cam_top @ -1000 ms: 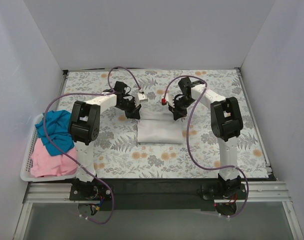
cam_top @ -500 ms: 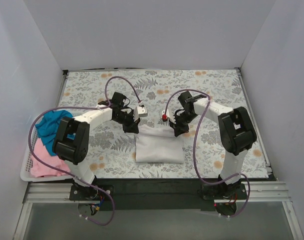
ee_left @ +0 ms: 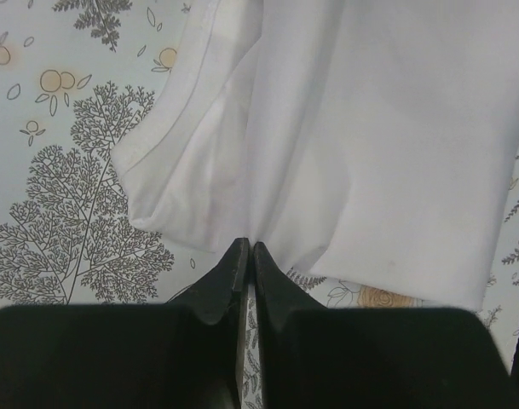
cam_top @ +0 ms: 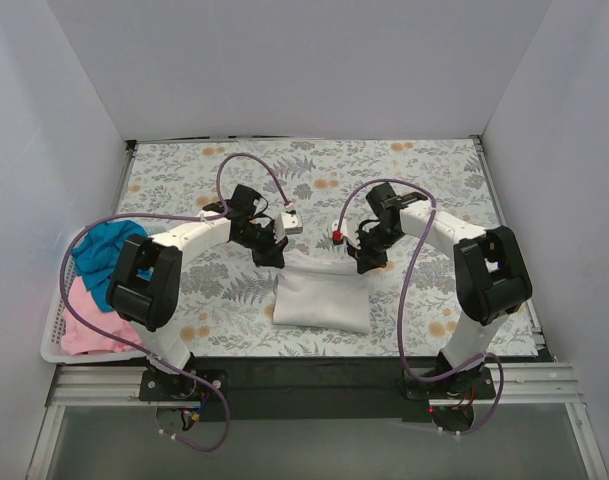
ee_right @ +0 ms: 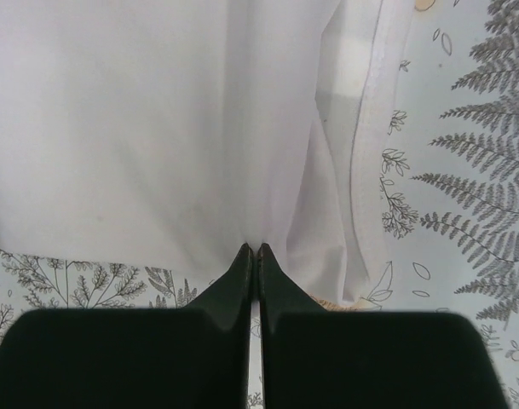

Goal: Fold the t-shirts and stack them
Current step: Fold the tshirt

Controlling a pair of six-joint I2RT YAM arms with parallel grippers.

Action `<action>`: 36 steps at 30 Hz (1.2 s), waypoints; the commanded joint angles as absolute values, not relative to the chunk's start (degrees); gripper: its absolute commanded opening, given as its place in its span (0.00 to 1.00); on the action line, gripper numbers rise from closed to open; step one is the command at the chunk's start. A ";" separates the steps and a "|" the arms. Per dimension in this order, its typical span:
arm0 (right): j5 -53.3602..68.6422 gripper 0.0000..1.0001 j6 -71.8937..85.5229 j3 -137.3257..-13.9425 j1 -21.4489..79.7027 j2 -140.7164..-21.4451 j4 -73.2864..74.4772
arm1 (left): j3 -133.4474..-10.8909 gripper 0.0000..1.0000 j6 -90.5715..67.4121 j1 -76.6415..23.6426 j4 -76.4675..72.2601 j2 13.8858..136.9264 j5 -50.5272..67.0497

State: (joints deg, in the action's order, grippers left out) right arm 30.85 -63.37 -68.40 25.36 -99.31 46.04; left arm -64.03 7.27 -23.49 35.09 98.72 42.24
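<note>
Two t-shirts fill the white slotted basket (cam_top: pixel 56 340) at the left edge of the floral surface (cam_top: pixel 444 180): the teal-blue t-shirt (cam_top: pixel 102 262) is bunched at the far end, spilling a little over the rim, and the pink t-shirt (cam_top: pixel 84 320) is crumpled in the near end, touching the blue one. Outside the basket and well apart from it, the white t-shirt (cam_top: pixel 319 298) lies folded into a rough rectangle in the middle of the surface, between the two arms and close to the near edge. Its far edge is drawn up at both corners. The left fingers (ee_left: pixel 242 256) are clenched on a gathered pinch of white cloth at the far left corner, with creases fanning out from the tips and a hemmed edge curling away on the left side of that wrist view. The right fingers (ee_right: pixel 247 260) are likewise clamped on the cloth at the far right corner, with a stitched hem running just beside them on the right. The near part of the shirt rests flat on the surface.
</note>
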 commanded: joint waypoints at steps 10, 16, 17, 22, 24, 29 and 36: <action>34.77 0.62 -54.79 -76.54 20.85 -103.27 47.28 | -67.58 0.37 5.79 -21.80 29.44 99.59 42.26; 49.01 0.49 -42.64 -88.75 16.70 -107.73 48.78 | -70.13 0.54 7.21 -23.46 26.55 98.96 47.72; 50.35 0.42 -40.36 -89.38 16.70 -108.71 48.78 | -70.57 0.55 7.29 -23.99 26.11 99.75 47.46; 56.24 0.15 -35.60 -92.10 17.05 -116.87 48.43 | -75.32 0.55 6.24 -26.98 24.96 105.64 47.55; 57.13 0.12 -35.33 -92.81 17.23 -118.47 48.25 | -76.73 0.56 6.24 -28.56 24.96 107.57 48.16; 58.09 0.11 -35.33 -94.13 18.28 -122.69 48.34 | -77.52 0.56 7.12 -31.72 25.05 110.30 48.25; 59.15 0.09 -35.24 -94.13 19.42 -125.51 48.43 | -76.55 0.51 8.08 -34.36 25.49 111.97 49.04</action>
